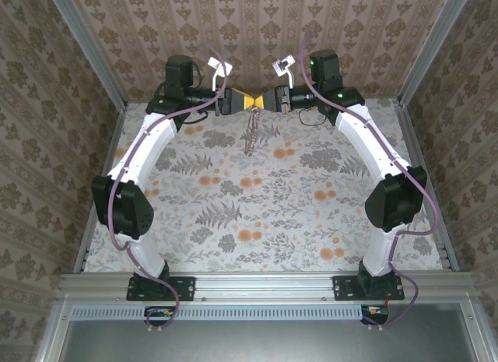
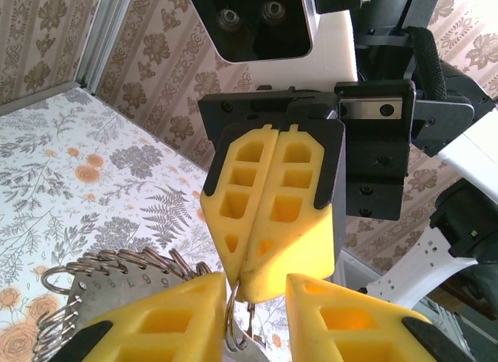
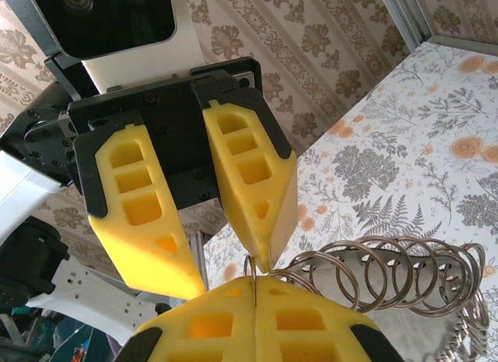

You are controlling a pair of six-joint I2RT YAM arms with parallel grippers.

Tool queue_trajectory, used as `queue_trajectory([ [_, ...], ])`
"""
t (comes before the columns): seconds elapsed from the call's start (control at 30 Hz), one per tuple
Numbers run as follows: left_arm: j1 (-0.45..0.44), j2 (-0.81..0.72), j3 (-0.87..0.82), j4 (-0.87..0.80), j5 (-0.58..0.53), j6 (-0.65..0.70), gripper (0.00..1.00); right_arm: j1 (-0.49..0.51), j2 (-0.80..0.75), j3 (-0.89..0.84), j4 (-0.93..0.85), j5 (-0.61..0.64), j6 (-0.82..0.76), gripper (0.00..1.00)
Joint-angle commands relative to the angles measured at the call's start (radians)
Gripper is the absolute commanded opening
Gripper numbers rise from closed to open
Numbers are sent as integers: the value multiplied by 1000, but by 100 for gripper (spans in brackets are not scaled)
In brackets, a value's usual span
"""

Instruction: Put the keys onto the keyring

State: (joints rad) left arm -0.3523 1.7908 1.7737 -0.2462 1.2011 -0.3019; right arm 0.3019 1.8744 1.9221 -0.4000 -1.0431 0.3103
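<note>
My right claw (image 3: pixel 255 288) is clamped shut on the keyring (image 1: pixel 250 132), which hangs from the two meeting claw tips above the far middle of the surface (image 1: pixel 327 230). My left claw (image 2: pixel 257 292) stands partly open, one finger on either side of the loop's wire. I cannot tell where the key sits. Procedure: close the left claw slowly on the wire just beside the right tip. Hold the right clamp firm. Avoid snagging the coil of rings (image 3: pixel 389 272).
</note>
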Motion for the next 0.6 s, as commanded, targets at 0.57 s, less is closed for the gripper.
queue_trajectory([
  [0.57,-19,-14,-36,55,47,3,0,-3,-30,-30,78,-24,26,0],
])
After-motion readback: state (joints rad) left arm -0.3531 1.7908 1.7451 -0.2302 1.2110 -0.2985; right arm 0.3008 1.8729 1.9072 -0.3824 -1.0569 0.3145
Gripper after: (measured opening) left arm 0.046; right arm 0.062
